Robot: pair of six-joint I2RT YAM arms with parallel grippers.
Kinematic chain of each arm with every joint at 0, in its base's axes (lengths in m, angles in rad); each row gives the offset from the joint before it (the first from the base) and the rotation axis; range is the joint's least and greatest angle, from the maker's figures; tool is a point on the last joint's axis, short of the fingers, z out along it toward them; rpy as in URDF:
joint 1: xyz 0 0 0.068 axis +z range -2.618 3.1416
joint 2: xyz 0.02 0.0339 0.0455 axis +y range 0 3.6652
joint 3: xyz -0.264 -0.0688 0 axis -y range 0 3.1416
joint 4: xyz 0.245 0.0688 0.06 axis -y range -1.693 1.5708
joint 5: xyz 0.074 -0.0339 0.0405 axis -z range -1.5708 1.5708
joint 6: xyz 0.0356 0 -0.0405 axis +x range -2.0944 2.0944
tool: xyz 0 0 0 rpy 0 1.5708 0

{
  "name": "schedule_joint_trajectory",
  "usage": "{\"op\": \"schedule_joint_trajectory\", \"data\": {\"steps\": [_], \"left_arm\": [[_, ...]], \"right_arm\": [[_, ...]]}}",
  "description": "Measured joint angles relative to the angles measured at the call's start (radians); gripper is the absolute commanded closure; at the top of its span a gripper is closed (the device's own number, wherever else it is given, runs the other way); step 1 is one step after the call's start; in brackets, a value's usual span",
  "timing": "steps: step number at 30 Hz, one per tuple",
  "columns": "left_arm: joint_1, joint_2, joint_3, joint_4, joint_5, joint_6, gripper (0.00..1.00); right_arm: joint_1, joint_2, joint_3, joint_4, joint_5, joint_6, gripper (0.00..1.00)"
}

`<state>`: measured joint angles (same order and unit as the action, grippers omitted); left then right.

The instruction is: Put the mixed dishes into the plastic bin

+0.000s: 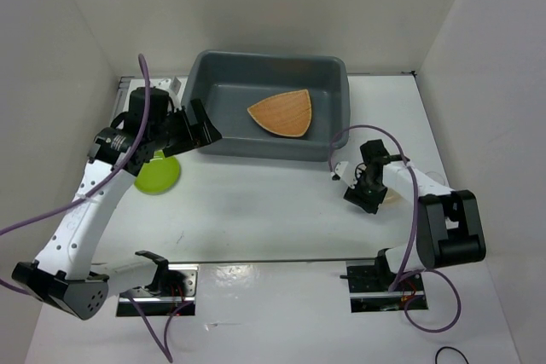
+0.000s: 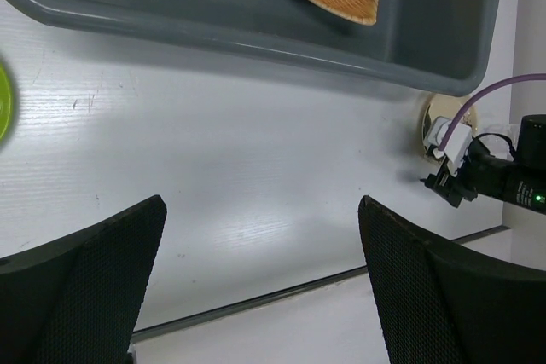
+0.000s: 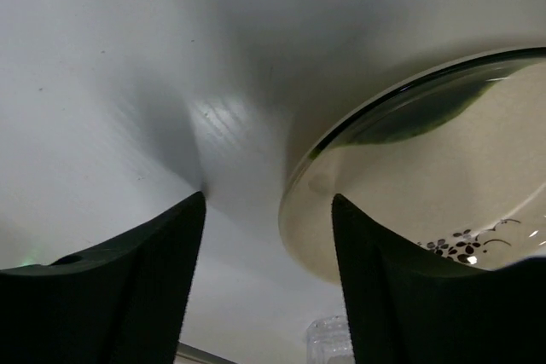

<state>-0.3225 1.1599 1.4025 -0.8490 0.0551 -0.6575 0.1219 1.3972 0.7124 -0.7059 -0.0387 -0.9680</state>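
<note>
Grey plastic bin [image 1: 328, 74] occupied by woven plate [image 1: 282, 113], green plate [image 1: 159, 174] shadowed by wide-open, empty left gripper [image 1: 198, 129], right gripper [image 3: 269, 236] — jaws parted — straddling cream dish [image 3: 444, 168] rim, nothing clamped.

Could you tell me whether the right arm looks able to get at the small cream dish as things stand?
Probably yes: the right gripper is open at the cream dish, one finger by its rim, nothing between.

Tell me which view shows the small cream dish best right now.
The right wrist view: the cream dish takes up much of the frame's right half, showing its rim and dark floral marks, with the right tool straddling its edge. Top external shows only a sliver behind that arm; left wrist shows a small piece beside the bin.
</note>
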Motion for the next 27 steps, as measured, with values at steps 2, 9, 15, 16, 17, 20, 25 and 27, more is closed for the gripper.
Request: {"op": "schedule_joint_trajectory", "data": {"steps": [2, 9, 15, 16, 17, 20, 25, 27], "left_arm": [[0.013, -0.005, -0.009, 0.002, 0.011, 0.000, 0.00], [0.033, -0.012, -0.034, 0.004, 0.042, 0.001, 0.00], [0.045, -0.050, -0.057, 0.005, 0.056, 0.001, 0.00], [0.047, -0.058, -0.061, 0.005, 0.056, 0.000, 0.00], [0.047, -0.063, -0.063, 0.005, 0.056, 0.000, 0.00], [0.047, -0.079, -0.068, 0.004, 0.059, -0.001, 0.00], [0.047, -0.091, -0.068, 0.005, 0.076, -0.002, 0.00], [0.047, -0.092, -0.068, 0.006, 0.082, -0.003, 0.00]], "right_arm": [[0.000, 0.016, 0.000, 0.020, 0.009, 0.002, 0.45], [0.003, 0.068, 0.023, 0.045, 0.071, 0.011, 0.65], [0.009, 0.084, 0.049, 0.082, 0.130, 0.043, 1.00], [0.011, 0.087, 0.060, 0.083, 0.134, 0.053, 1.00], [0.011, 0.089, 0.068, 0.085, 0.132, 0.059, 1.00], [0.013, 0.075, 0.089, 0.075, 0.126, 0.083, 1.00], [0.020, -0.072, 0.137, -0.034, 0.094, 0.108, 1.00], [0.032, -0.141, 0.189, -0.077, 0.064, 0.122, 1.00]]}}
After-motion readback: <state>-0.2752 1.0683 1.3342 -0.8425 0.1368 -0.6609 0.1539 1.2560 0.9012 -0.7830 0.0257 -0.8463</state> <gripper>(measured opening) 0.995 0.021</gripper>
